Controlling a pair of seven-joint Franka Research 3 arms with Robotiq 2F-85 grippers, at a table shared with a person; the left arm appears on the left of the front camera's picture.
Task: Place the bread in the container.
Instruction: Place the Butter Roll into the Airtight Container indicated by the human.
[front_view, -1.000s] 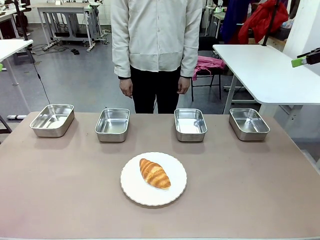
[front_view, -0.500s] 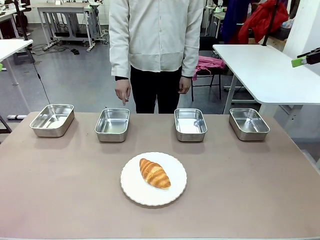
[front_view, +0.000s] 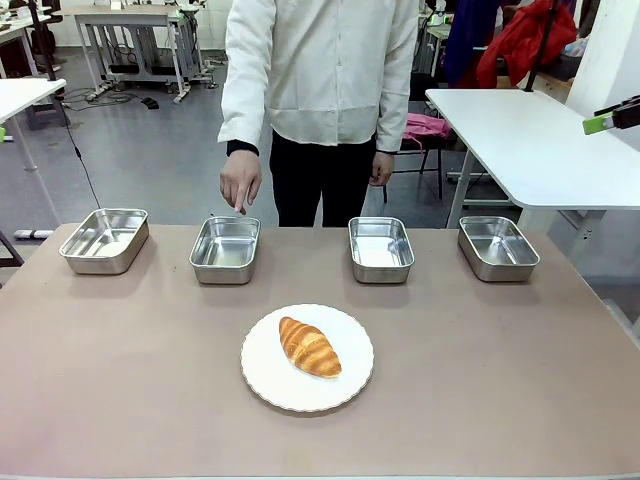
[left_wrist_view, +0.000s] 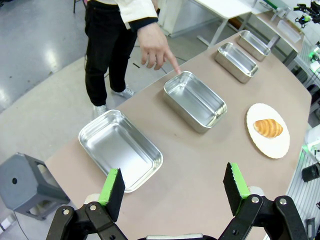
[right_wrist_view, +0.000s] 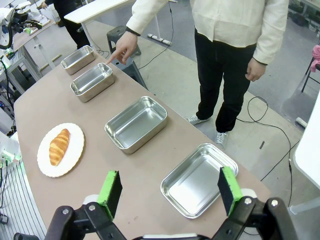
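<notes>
Left claw (left_wrist_view: 173, 186) and right claw (right_wrist_view: 169, 191) each hang raised, jaws spread wide apart.

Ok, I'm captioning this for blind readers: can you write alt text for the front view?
A person's hand points down at the second steel tray from the left in a row of four across a brown table. Nearer the camera, a croissant lies on a white plate.

jaws: black, green pads (left_wrist_view: 111, 186) | person (front_view: 320, 100): cream shirt, black trousers

Front camera looks across the table (front_view: 120, 390) — wrist cameras high above opposite ends, sharing the plate (front_view: 352, 345).
</notes>
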